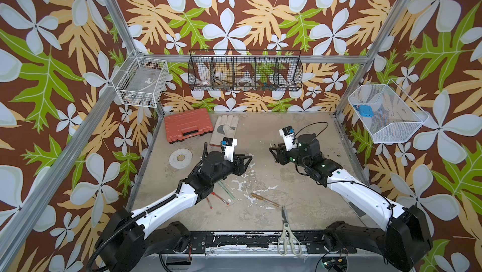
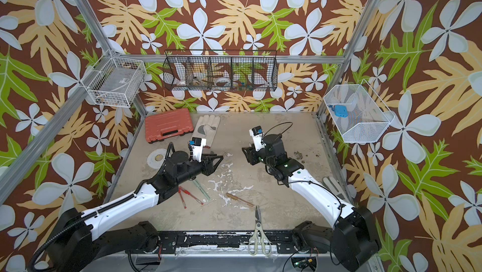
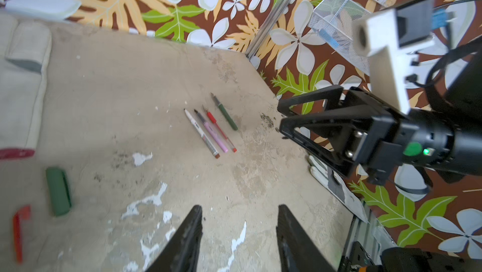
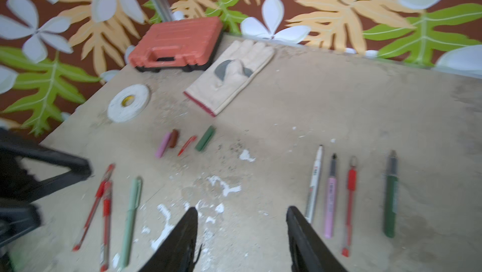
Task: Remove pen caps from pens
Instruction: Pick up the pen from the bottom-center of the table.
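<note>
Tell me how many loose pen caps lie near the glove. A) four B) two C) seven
A: in the right wrist view a pink cap, brown cap, red cap and green cap lie loose in a small group near the glove.

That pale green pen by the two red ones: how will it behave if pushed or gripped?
The pale green pen looks thin and straight, so probably stiff and light. Its smooth rounded barrel lies flat on the table, so a sideways push may roll it.
</note>
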Controlling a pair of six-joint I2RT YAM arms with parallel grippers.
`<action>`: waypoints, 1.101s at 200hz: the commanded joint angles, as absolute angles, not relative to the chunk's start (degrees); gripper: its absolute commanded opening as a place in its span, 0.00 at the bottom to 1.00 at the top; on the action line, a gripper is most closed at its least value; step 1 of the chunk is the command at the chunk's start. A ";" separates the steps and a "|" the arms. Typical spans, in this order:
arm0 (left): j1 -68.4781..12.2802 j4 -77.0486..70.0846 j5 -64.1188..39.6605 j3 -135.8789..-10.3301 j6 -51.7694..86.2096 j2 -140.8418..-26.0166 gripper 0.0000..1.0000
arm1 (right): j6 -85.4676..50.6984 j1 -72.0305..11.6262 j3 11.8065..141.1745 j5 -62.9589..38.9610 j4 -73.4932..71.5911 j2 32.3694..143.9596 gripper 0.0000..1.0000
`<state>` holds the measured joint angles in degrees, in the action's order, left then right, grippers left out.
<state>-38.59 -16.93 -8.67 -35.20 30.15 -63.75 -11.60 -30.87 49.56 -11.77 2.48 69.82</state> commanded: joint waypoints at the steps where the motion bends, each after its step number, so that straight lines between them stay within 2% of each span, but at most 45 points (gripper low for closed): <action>1: -38.67 -7.82 -5.09 -32.89 34.43 -59.24 0.48 | -9.61 -36.54 48.06 -10.78 5.89 68.66 0.52; 37: -38.66 2.49 -3.00 -29.37 36.80 -51.77 0.47 | -10.40 -46.39 44.32 -4.38 9.89 70.08 0.51; 71: -38.67 4.83 -4.35 -24.00 40.48 -45.48 0.46 | -17.15 -53.69 43.38 2.59 15.06 71.25 0.45; 118: -38.89 3.73 -7.83 -20.75 39.89 -46.40 0.44 | -21.60 -59.65 42.51 4.86 22.54 75.09 0.45; 160: -40.92 -0.74 -12.32 -19.45 39.02 -49.63 0.44 | -21.05 -60.21 41.95 6.00 25.66 78.95 0.45; 220: -43.59 -4.37 -12.92 -18.64 39.83 -51.49 0.44 | -19.69 -59.79 43.95 8.05 24.75 84.93 0.45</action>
